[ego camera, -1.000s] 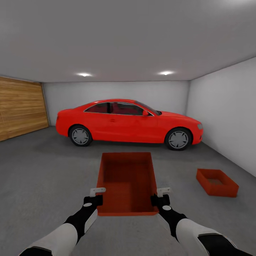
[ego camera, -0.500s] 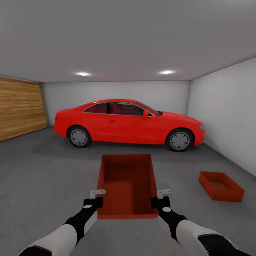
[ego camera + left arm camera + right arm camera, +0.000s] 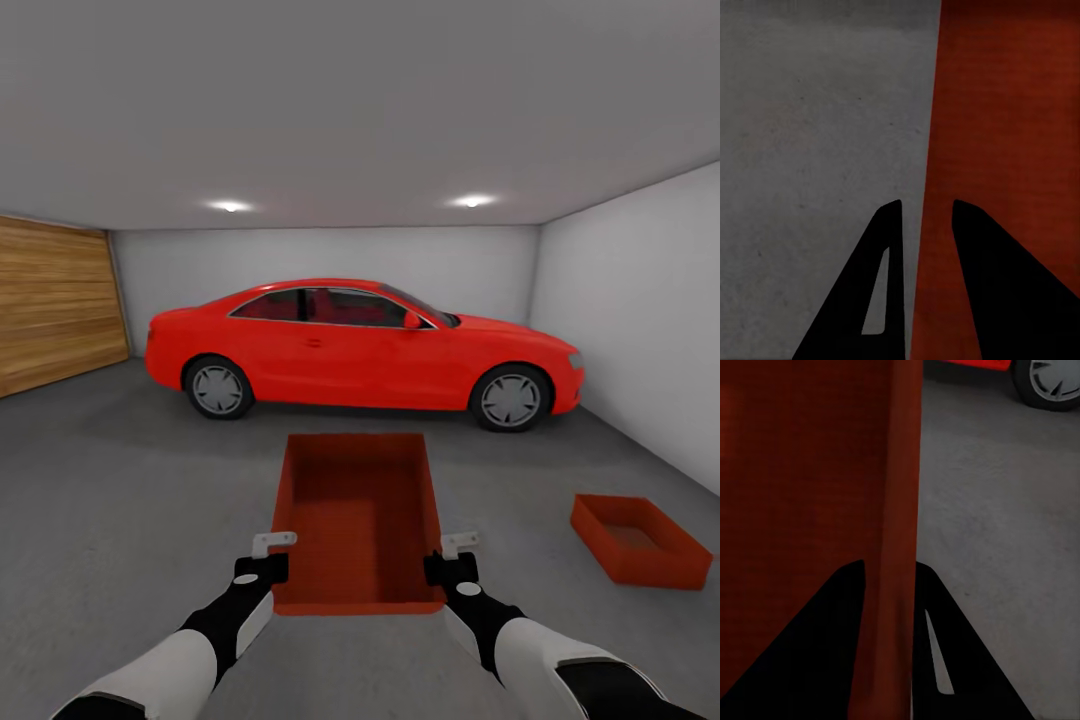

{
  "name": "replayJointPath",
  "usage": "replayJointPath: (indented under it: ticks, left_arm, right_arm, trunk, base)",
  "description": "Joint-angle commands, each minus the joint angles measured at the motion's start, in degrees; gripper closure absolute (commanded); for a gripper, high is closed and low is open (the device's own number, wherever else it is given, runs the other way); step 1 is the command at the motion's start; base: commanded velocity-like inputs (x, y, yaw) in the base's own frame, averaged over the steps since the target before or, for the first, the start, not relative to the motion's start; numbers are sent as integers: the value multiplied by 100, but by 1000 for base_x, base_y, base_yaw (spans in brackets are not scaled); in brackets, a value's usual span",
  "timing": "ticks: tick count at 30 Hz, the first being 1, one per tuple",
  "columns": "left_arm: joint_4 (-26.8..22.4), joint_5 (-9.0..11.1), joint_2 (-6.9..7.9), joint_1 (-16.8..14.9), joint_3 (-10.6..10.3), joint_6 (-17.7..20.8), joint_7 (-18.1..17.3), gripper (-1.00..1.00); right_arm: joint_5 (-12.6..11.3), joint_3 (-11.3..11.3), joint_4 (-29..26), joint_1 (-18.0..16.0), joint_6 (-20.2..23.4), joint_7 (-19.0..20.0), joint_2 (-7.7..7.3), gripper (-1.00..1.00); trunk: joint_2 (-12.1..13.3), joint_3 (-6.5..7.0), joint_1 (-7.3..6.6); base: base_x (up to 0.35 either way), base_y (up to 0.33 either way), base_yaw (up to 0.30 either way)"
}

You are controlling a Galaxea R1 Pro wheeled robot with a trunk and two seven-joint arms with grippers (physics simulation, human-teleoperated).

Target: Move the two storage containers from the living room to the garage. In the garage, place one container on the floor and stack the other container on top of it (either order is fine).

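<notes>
I am in the garage with one orange-red storage container [image 3: 358, 520] held out in front of me above the grey concrete floor [image 3: 130, 480], open side up. My left gripper [image 3: 268, 560] is shut on its left wall near the close corner, and my right gripper [image 3: 450, 558] is shut on its right wall. In the left wrist view the left gripper [image 3: 924, 210] straddles the wall of the container [image 3: 1012, 112]. In the right wrist view the right gripper [image 3: 889, 566] pinches the wall of the container [image 3: 896, 510]. The other storage container [image 3: 640, 540] rests on the floor to the right.
A red car [image 3: 360, 345] stands side-on across the back of the room, its wheel [image 3: 1050, 382] also in the right wrist view. A tan wooden door [image 3: 55, 310] covers the left wall. A white wall [image 3: 640, 320] closes the right side behind the floor container.
The whole head view has shifted: the floor container and the car's front slid right and the car grew slightly. The held container and both grippers keep their places in the picture.
</notes>
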Motion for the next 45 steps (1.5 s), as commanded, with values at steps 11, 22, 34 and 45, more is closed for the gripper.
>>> replayJointPath:
  ticks: [11,22,34,45]
  left_arm:
    - [-156,-45,6,-9,129,-77,66,100]
    - [-156,-44,6,-9,129,-77,64,100]
    - [-156,-44,6,-9,128,-77,62,100]
    - [-239,-47,6,-9,139,-77,67,100]
  right_arm:
    - [80,-5,21,-1,15,20,-3,100]
    - [80,-5,21,0,13,21,-6,100]
    - [80,-5,24,-1,16,21,-7,100]
    - [78,-5,28,-1,20,21,5,100]
  trunk:
    - [-5,-9,4]
    - [-5,-9,4]
    - [-5,-9,4]
    - [-5,-9,4]
  base:
    - [321,0,0]
    - [321,0,0]
    - [321,0,0]
    - [321,0,0]
